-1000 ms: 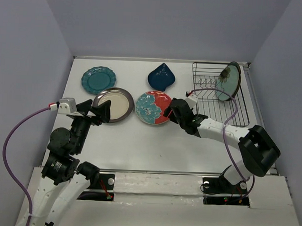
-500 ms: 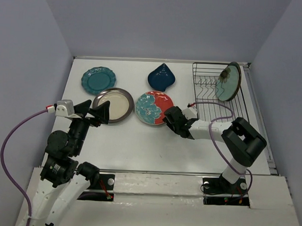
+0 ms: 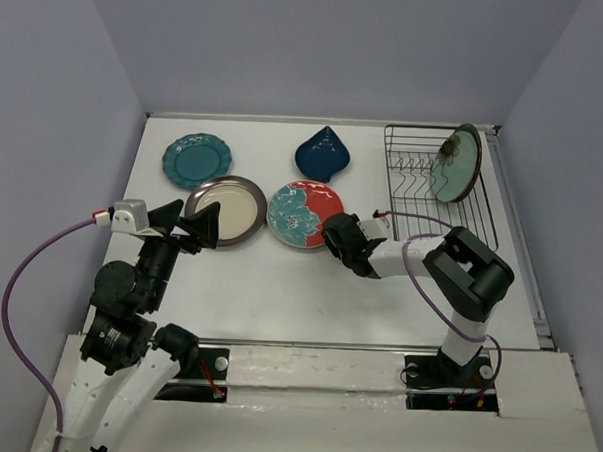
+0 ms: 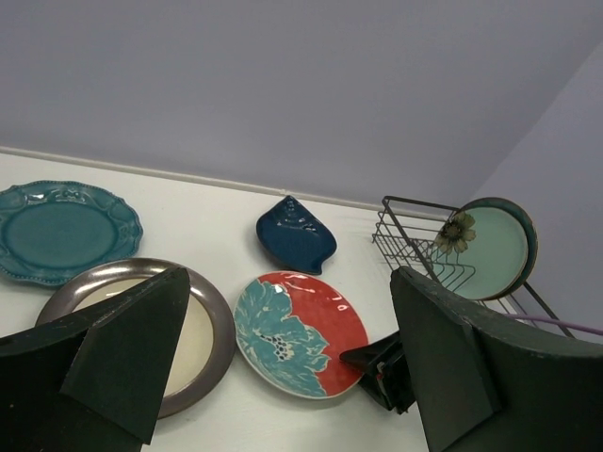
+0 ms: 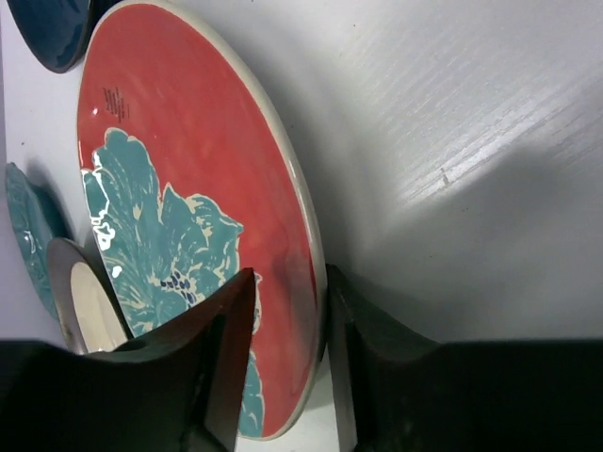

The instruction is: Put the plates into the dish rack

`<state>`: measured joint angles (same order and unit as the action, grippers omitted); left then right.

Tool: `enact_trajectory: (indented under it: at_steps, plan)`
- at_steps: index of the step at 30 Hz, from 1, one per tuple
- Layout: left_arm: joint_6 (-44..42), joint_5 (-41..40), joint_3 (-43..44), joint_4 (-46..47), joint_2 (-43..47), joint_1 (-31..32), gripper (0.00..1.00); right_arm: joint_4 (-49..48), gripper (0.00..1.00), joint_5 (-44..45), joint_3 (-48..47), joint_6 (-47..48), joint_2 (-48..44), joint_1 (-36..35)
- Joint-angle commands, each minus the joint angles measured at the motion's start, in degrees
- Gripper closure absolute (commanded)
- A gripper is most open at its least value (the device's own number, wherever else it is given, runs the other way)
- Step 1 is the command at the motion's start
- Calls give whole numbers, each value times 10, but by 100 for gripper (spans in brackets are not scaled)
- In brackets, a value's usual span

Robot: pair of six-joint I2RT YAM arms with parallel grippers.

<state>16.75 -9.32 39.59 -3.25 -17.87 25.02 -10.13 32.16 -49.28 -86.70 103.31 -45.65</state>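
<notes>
The red-and-teal floral plate (image 3: pixel 302 214) lies mid-table. My right gripper (image 3: pixel 333 230) is low at its right edge, closing on the rim, with one finger on the face and one under the edge (image 5: pixel 290 282). My left gripper (image 3: pixel 191 224) is open and empty above the near edge of the cream brown-rimmed plate (image 3: pixel 227 209). The scalloped teal plate (image 3: pixel 196 159) and the navy teardrop plate (image 3: pixel 322 154) lie at the back. The pale mint plate (image 3: pixel 456 165) stands upright in the black wire dish rack (image 3: pixel 423 191), with a dark teal rim showing behind it.
The rack sits at the table's back right, its near prongs bare. A purple cable loops from my right arm over the rack's front. Grey walls close in the back and sides. The left wrist view shows the floral plate (image 4: pixel 301 330) and the right gripper (image 4: pixel 377 363).
My right gripper has dropped to the floral plate's right edge and is closing over its rim. The plate has shifted slightly left. My left arm has barely moved.
</notes>
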Motion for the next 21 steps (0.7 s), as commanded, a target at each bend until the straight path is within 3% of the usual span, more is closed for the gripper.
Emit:
enact_trajectory:
  at_steps: [1,6,8,15,21]
  plan:
    - [-3,4,16,28,-1,-3,1,1,64,26,13,-21,23,-12]
    - [-3,9,16,28,-2,-3,1,7,89,96,25,13,-31,-33]
    - [-4,11,16,29,-2,-3,1,13,93,109,27,26,-47,-38]
    - [-4,10,15,28,-3,-4,1,63,93,198,14,100,-127,-76]
    - [-3,10,15,28,-5,-4,1,42,93,211,2,262,-205,-83]
